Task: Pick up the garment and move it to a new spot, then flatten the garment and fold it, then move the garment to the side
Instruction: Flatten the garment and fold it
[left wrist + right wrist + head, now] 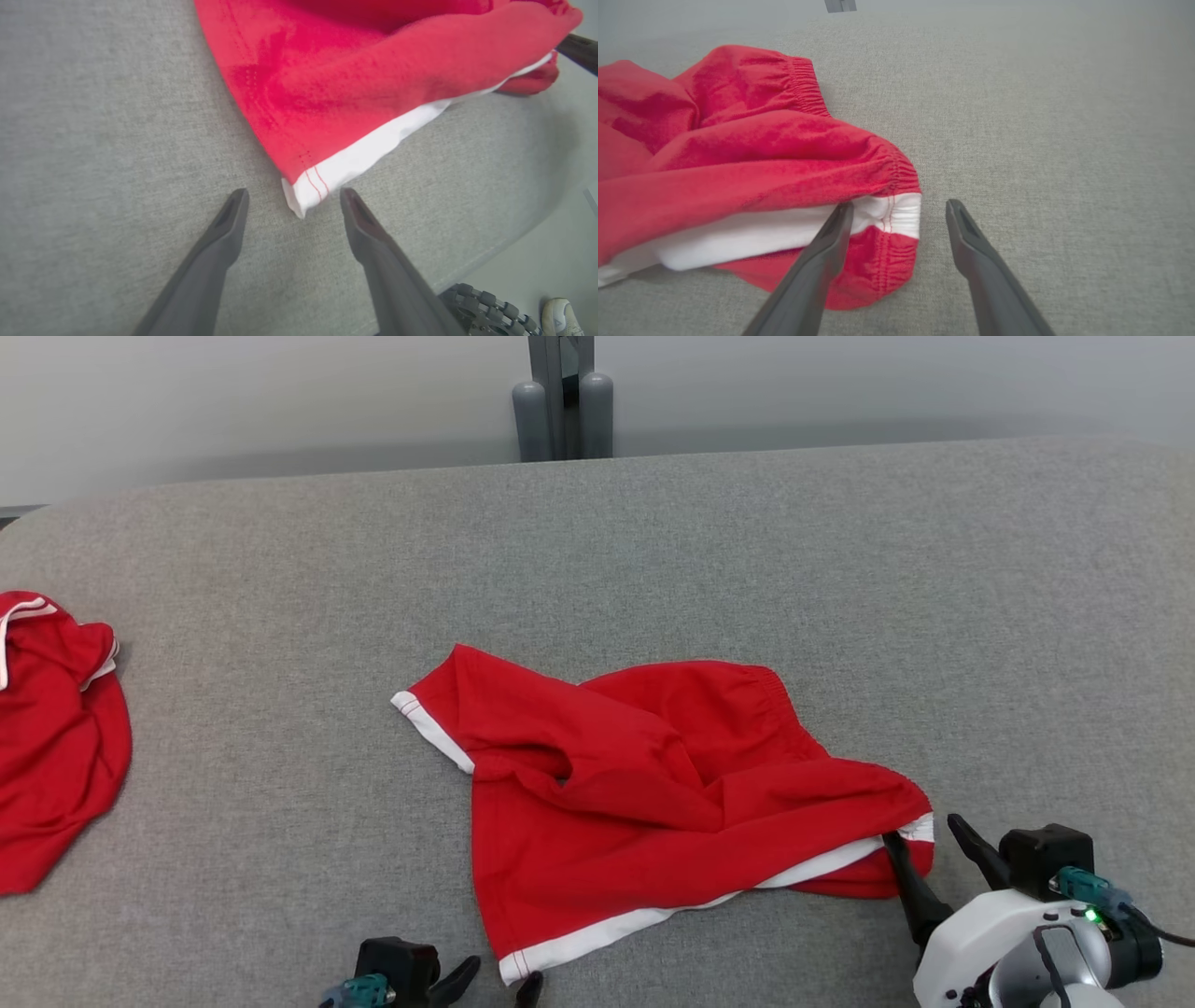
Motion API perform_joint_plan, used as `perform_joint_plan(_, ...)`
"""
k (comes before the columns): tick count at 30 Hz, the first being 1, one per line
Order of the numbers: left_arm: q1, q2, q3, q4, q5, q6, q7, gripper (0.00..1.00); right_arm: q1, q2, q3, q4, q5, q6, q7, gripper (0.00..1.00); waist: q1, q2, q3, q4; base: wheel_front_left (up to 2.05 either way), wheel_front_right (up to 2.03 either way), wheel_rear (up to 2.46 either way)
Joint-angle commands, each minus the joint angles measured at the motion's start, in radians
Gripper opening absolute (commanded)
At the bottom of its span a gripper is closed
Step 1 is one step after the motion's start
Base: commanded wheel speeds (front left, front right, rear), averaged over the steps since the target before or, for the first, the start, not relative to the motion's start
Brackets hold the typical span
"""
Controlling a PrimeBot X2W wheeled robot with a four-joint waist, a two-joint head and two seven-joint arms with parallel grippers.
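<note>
Both the left gripper [294, 192] and right gripper [900, 204] stand spread at the crumpled garment's [653, 775] corners, so flattening, folding and setting aside apparently remain.

Grey fabric-covered table [747, 551], crumpled red shorts [644, 803] centre, red garment [51, 747] left edge

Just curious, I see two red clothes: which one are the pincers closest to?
The middle garment: the left pincer and right pincer sit open at its near corners. The other garment lies far left, away from both.
</note>
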Motion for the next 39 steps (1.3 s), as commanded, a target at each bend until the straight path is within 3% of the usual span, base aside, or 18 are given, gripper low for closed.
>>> perform_joint_plan(1, -0.017, 0.0, 0.001, 0.006, -0.002, -0.004, -0.001, 1.0, -0.013, -0.009, 0.002, 0.008, 0.006, 0.0, -0.005, 1.0, 0.0, 0.0, 0.007, 0.003, 0.0, 0.0, 0.0)
perform_joint_plan(3, -0.028, -0.009, -0.004, 0.021, -0.005, -0.013, 0.0, 0.98, -0.039, -0.015, 0.016, 0.039, 0.022, 0.0, -0.006, 1.0, 0.0, 0.0, 0.024, 0.005, 0.0, 0.0, 0.0)
perform_joint_plan(4, -0.032, -0.011, -0.006, 0.026, -0.005, -0.014, 0.002, 0.86, -0.047, -0.014, 0.023, 0.046, 0.035, 0.0, -0.005, 1.0, 0.0, 0.0, 0.03, 0.004, 0.0, 0.0, 0.0)
perform_joint_plan(5, -0.036, -0.013, -0.008, 0.031, -0.005, -0.017, 0.0, 0.49, -0.054, -0.018, 0.029, 0.054, 0.042, 0.0, -0.005, 1.0, 0.0, 0.0, 0.035, 0.004, 0.0, 0.0, 0.0)
perform_joint_plan(6, -0.042, -0.016, -0.01, 0.032, -0.004, -0.023, -0.001, 0.19, -0.062, -0.021, 0.035, 0.061, 0.05, 0.0, -0.003, 0.6, 0.0, 0.0, 0.041, 0.004, 0.0, 0.0, 0.0)
perform_joint_plan(7, -0.047, -0.018, -0.01, 0.034, -0.003, -0.024, -0.003, 0.0, -0.066, -0.019, 0.039, 0.07, 0.069, 0.0, 0.002, 0.38, 0.0, 0.0, 0.046, 0.004, 0.0, 0.0, 0.0)
perform_joint_plan(9, -0.058, -0.019, -0.01, 0.039, -0.001, -0.03, -0.008, 0.0, -0.078, -0.025, 0.049, 0.078, 0.084, 0.0, -0.003, 0.0, 0.0, 0.0, 0.052, 0.005, 0.0, 0.0, 0.0)
perform_joint_plan(16, -0.092, -0.003, 0.028, 0.0, 0.009, -0.021, -0.051, 0.0, -0.084, -0.041, 0.044, 0.047, 0.124, 0.0, -0.034, 0.0, 0.0, 0.0, 0.045, 0.001, 0.0, 0.0, 0.0)
perform_joint_plan(23, -0.137, 0.056, 0.107, -0.131, 0.029, 0.018, -0.088, 0.0, -0.097, -0.03, 0.014, -0.101, 0.149, 0.0, -0.054, 0.0, 0.0, 0.0, 0.011, -0.013, 0.0, 0.0, 0.0)
perform_joint_plan(31, -0.273, 0.097, 0.21, -0.258, 0.064, 0.051, -0.119, 0.0, -0.162, -0.015, -0.009, -0.267, 0.181, 0.0, -0.069, 0.0, 0.0, 0.0, -0.029, -0.025, 0.0, 0.0, 0.0)
perform_joint_plan(39, -0.43, 0.113, 0.288, -0.353, 0.094, 0.079, -0.121, 0.0, -0.283, -0.013, 0.009, -0.342, 0.158, 0.0, -0.06, 0.0, 0.0, 0.0, -0.067, -0.039, 0.0, 0.0, 0.0)
